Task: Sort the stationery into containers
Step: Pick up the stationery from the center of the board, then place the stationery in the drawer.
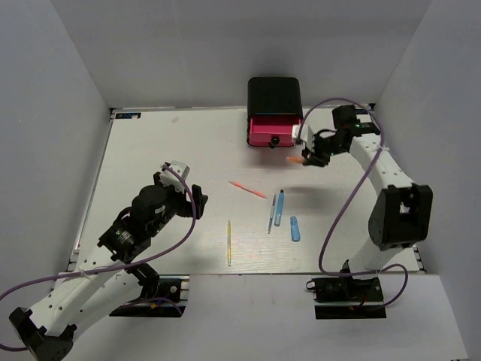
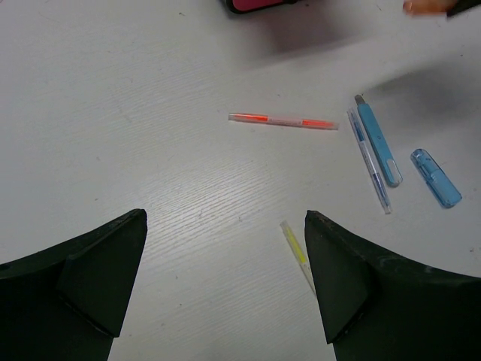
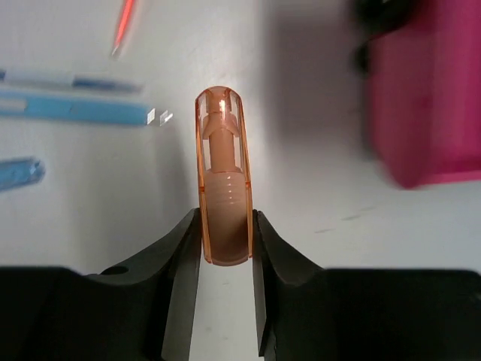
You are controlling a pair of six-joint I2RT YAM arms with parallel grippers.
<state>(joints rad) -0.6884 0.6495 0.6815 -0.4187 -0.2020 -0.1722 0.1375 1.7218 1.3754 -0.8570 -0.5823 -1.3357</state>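
The black cabinet stands at the back, with one hot-pink drawer pulled out. My right gripper is shut on the orange stub and holds it above the table, just right of the drawer. On the table lie the pink-orange pen, grey-blue pen, light blue marker, blue stub and yellow stick. My left gripper is open and empty, left of them. In its view the yellow stick lies by its right finger.
White walls close the table in at the back and both sides. The table's front edge runs just below the yellow stick. My right arm's purple cable loops over the table's right side.
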